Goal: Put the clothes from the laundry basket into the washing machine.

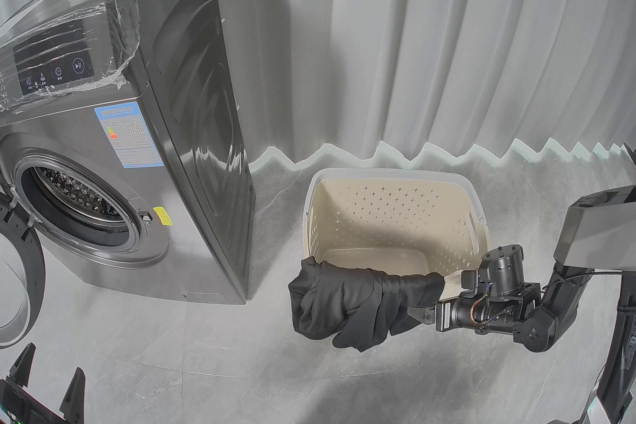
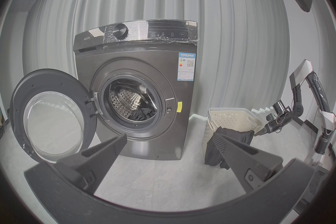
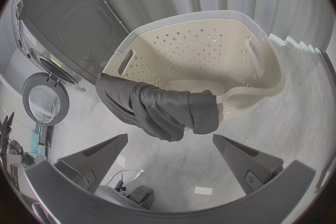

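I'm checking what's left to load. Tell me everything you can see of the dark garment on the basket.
The dark garment is a black, soft-looking cloth, bunched and twisted into thick folds. It lies draped over the near rim of the cream laundry basket, with most of it hanging down the outside. Whether it reaches the floor I cannot tell. The right gripper is open at one end of it, not closed on it.
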Robot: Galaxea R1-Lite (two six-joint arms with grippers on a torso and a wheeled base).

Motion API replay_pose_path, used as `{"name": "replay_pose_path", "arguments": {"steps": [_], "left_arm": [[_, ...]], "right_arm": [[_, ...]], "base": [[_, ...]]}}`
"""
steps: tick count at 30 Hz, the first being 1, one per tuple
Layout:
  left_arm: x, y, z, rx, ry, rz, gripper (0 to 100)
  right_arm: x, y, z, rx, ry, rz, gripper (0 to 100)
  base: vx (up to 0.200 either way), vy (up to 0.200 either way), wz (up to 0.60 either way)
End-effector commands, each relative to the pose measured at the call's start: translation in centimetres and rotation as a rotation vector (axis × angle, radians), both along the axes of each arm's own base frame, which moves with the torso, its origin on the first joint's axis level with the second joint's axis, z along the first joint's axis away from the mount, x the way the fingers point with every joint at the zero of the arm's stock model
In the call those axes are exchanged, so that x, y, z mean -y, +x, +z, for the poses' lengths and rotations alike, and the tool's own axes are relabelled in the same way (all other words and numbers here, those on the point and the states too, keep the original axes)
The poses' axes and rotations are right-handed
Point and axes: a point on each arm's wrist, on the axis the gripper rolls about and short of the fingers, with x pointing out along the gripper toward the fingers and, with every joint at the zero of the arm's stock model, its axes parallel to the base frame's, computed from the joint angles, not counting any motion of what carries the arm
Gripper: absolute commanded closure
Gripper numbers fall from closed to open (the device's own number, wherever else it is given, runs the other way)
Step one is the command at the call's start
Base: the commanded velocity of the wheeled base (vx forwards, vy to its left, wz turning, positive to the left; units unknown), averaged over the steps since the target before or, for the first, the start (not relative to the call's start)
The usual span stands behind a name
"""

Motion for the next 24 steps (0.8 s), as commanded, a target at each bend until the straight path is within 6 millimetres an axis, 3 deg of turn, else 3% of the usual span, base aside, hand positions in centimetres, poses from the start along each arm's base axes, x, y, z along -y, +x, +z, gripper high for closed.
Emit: {"name": "replay_pose_path", "arguments": {"steps": [1,13,24], "left_arm": [[0.0,0.0,-0.5,-0.001,-0.002,0.001,0],[0.0,0.0,-0.5,-0.001,-0.003,0.0,0],[0.0,0.0,-0.5,0.0,-0.005,0.0,0]], "right_arm": [[-0.2,0.3,-0.1,0.005,0.003,0.004,0],[-1.6,1.8,-0.2,0.055,0.049,0.009,0],[-3.3,4.2,-2.6,0.064,0.025,-0.012,0]], "base": [[0.0,0.0,0.0],[0.0,0.0,0.0],[0.0,0.0,0.0]]}}
